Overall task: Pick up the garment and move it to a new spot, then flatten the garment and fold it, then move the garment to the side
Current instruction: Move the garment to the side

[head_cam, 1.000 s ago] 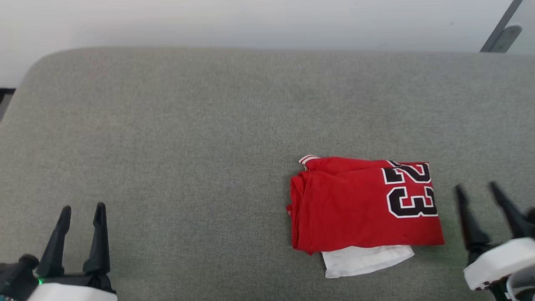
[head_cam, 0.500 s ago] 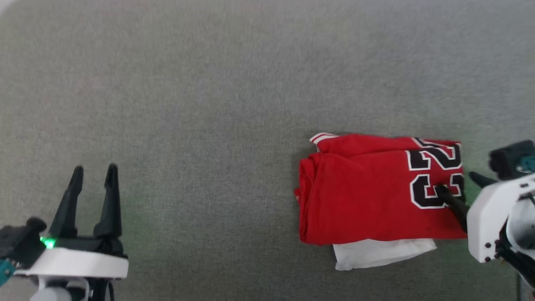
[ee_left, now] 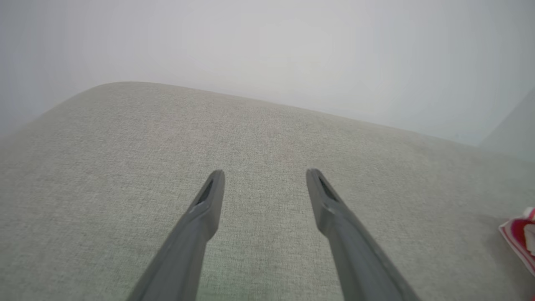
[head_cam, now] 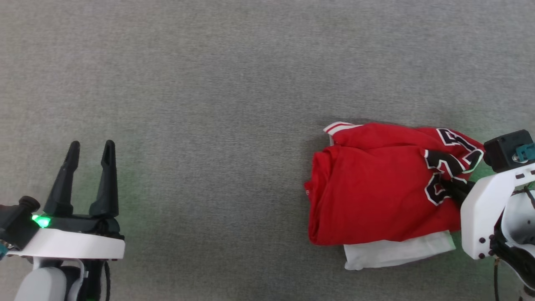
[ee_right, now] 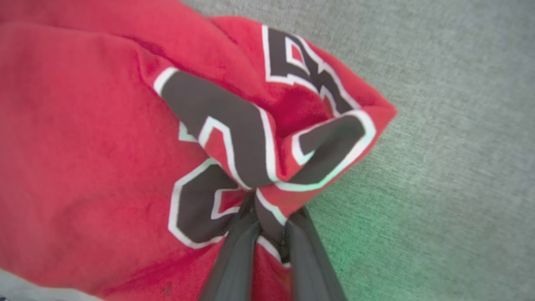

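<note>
The garment (head_cam: pixel 376 200), a folded red jersey with black white-outlined print, lies at the right of the grey cushion, a white layer poking out at its near edge. My right gripper (head_cam: pixel 453 189) reaches in from the right and is shut on the garment's printed right edge. In the right wrist view the fingers (ee_right: pixel 234 251) pinch a bunched fold of the garment (ee_right: pixel 104 146), and the cloth puckers up around them. My left gripper (head_cam: pixel 90 156) stands open at the lower left, far from the garment. Its fingers (ee_left: pixel 205 209) hold nothing above the bare cushion, with a striped corner of the garment (ee_left: pixel 520 238) at the right edge.
The grey fabric cushion (head_cam: pixel 209 104) spreads wide to the left and behind the garment. In the left wrist view its rounded far edge (ee_left: pixel 125 85) meets a pale wall.
The head camera has tilted down and closer. My right gripper moved onto the garment's right edge and shut on it, bunching the print. The left gripper stayed open.
</note>
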Tool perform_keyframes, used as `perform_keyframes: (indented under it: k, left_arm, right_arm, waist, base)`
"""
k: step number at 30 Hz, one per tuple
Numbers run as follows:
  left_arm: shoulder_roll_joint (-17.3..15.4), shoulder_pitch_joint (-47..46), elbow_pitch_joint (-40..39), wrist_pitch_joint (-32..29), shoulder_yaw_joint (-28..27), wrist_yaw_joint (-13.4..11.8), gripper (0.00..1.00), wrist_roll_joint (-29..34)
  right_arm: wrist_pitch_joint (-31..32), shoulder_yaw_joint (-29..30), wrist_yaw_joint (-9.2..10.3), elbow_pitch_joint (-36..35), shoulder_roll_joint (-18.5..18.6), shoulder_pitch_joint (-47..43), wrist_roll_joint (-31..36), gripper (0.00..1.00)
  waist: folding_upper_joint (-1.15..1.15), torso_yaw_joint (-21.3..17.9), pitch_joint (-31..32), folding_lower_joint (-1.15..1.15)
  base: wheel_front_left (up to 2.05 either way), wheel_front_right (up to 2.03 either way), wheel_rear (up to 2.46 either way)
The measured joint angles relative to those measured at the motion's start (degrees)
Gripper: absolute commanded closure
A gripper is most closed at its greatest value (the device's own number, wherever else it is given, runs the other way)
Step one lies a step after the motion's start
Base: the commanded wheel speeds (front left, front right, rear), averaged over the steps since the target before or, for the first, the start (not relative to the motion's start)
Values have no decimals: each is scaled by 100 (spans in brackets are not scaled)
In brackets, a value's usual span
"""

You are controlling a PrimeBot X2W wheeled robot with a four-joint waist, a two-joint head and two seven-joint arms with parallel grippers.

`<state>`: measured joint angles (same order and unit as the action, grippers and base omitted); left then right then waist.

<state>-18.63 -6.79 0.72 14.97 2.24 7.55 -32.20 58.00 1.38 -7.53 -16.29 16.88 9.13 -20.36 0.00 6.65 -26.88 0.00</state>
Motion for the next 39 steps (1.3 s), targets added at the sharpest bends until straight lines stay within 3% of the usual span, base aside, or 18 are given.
perform_keyframes:
  k: [8,14,23,29,39]
  left_arm:
    - [-240,4,-227,0,-133,0,0,23]
    - [-587,-74,-513,0,-89,0,0,34]
    - [-1330,-961,-1106,0,208,0,0,-90]
    - [-1805,-1465,-1575,1,425,0,0,-212]
    - [-2226,-1748,-1985,0,359,0,0,-266]
  right_arm:
    - [-555,232,-13,19,-88,24,98,100]
    - [-1002,1055,-2,-4,160,49,180,100]
    - [-1766,2316,-3,325,399,422,539,100]
    - [-2290,3210,-3,786,143,1111,968,100]
    - [-3216,3776,-3,1840,-264,2335,1971,100]
  waist:
    - [0,-400,37,0]
    - [0,-801,-57,0]
    - [0,-1207,-702,0]
    - [0,-1445,-1263,0]
    - [0,-1828,-1930,0]
  base:
    - [0,0,0]
    - [0,0,0]
    - [0,0,0]
    - [0,0,0]
    - [0,0,0]
